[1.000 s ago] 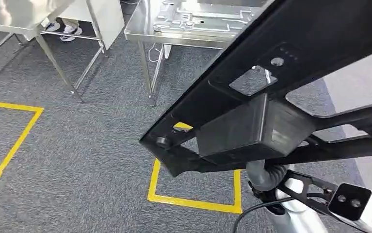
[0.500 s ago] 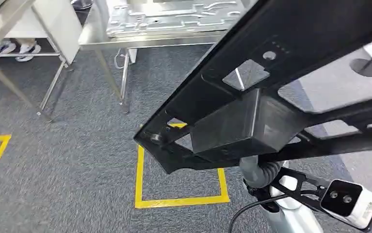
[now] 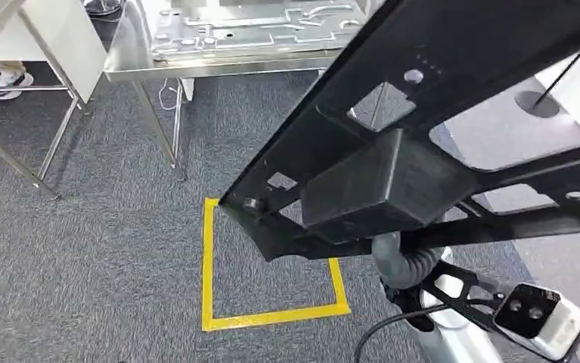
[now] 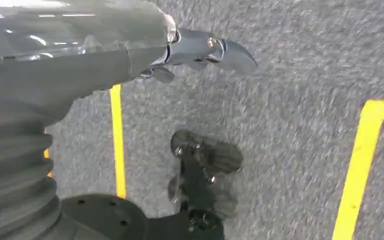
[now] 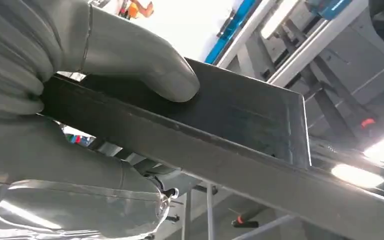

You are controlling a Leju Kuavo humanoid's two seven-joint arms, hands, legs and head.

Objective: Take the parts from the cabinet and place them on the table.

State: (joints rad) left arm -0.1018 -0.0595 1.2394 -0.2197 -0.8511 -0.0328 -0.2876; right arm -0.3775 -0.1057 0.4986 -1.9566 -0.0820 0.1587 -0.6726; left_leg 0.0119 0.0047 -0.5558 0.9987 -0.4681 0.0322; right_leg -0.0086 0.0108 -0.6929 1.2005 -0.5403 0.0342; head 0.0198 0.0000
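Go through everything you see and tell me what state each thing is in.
Black frame part: off the ground, tilted, gripped by the right hand.
Left hand: holding nothing, hanging above the carpet.
Steel table: ahead, already carrying a grey metal plate.

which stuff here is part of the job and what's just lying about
Part of the job:
- black part, gripped by the right hand
- steel table ahead, already bearing a silver part

Just lying about:
- yellow floor marking
- second table to the left
- left hand, holding nothing
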